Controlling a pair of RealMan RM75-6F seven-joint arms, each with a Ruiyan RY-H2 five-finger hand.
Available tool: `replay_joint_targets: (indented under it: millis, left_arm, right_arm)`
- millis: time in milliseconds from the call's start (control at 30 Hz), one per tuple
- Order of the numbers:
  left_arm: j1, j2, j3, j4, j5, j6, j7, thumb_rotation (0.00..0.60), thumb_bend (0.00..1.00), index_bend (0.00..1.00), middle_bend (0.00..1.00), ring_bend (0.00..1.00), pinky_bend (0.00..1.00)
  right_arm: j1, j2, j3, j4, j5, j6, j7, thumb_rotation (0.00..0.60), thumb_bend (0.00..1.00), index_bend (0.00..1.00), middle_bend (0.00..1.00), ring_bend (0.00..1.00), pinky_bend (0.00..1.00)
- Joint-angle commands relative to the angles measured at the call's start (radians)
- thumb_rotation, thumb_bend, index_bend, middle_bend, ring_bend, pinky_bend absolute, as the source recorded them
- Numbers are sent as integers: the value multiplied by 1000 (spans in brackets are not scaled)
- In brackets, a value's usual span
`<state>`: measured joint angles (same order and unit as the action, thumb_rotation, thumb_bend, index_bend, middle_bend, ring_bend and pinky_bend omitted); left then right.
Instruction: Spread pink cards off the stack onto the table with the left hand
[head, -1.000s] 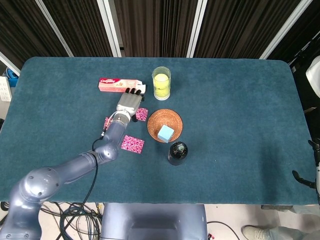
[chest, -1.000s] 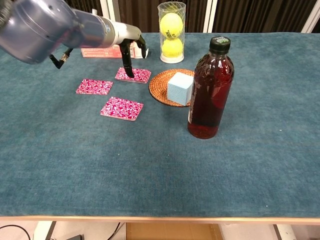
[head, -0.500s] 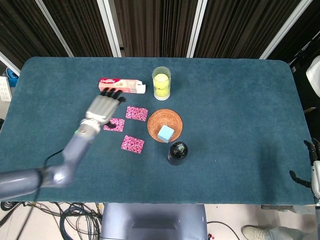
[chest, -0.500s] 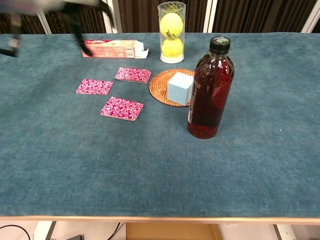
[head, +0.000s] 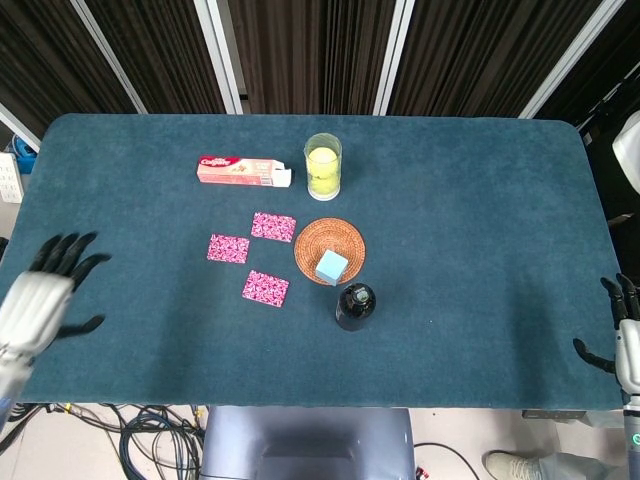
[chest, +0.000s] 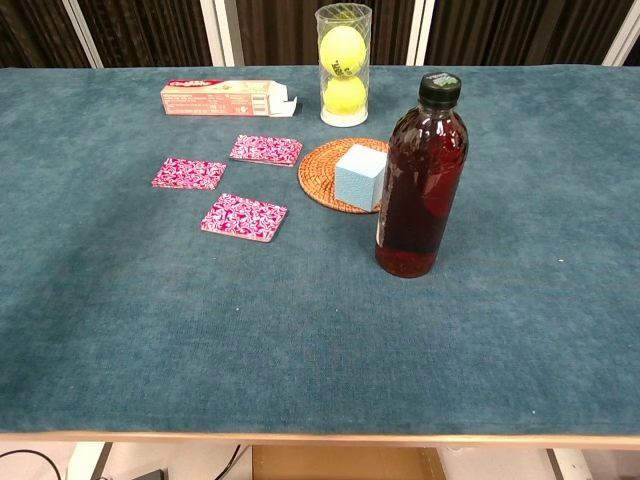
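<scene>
Three flat pink patterned cards (head: 254, 255) are laid apart on the blue felt table (head: 470, 220). The left hand (head: 38, 300) is held empty with fingers splayed, well clear. The right hand (head: 622, 345) is seen empty too, fingers apart.

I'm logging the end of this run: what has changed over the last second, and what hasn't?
The left hand lifted off the card nearest the coaster and pulled back to the table's near left edge, fingers spread, holding nothing. The right hand barely moved at the right edge. The three pink cards, coaster and bottle stayed put.
</scene>
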<state>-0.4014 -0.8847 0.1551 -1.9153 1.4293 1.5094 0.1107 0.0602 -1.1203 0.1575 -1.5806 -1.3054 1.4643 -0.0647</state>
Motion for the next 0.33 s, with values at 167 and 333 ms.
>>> replay_joint_targets:
  millis: [167,333]
  left_arm:
    - [127,-9,25,107,27,75,-115,600,128,259,111,0,0]
    - [89,-22,-53,153,-13,14,-111,600,128,259,111,0,0]
  right_arm:
    - [-2,1,0,0,3,-1,6,600,193,96,39,76,205]
    - [-4,4,3,2,8,-1,16,600,193,96,38,76,205]
